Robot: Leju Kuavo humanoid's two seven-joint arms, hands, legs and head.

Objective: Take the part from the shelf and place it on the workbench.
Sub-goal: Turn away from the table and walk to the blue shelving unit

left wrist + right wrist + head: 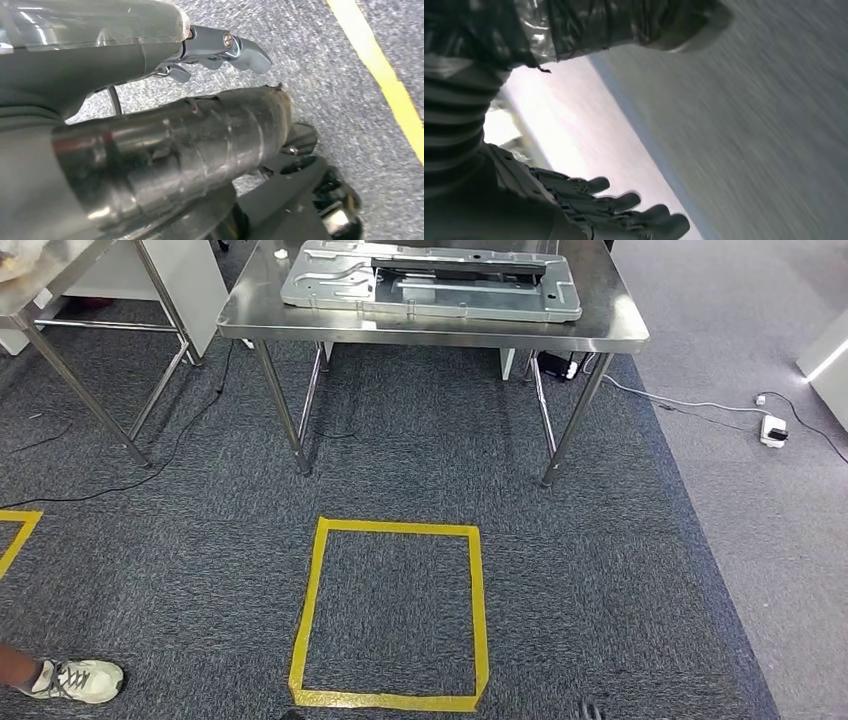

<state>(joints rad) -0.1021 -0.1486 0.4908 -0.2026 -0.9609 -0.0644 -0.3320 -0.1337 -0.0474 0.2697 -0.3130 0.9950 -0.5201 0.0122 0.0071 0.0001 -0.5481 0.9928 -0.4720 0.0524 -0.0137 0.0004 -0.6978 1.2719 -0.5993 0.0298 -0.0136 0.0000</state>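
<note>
A flat grey stamped metal panel (430, 280) with a dark bar across it lies on the steel workbench (430, 332) straight ahead, at the top of the head view. Both arms hang low, far from the bench. In the left wrist view my left hand (125, 55) is over the carpet, its metal fingers (240, 47) slightly bent and apart from the tape-wrapped thumb (200, 140), with nothing between them. The right wrist view is blurred; my right hand (589, 205) has its dark fingers stretched out and apart, holding nothing.
A yellow tape square (312, 615) marks the carpet in front of the bench, and a second tape corner (20, 530) lies at the left. Another steel table (60, 280) stands at the back left. A person's shoe (85, 680) is lower left. Cables and an adapter (772, 428) lie right.
</note>
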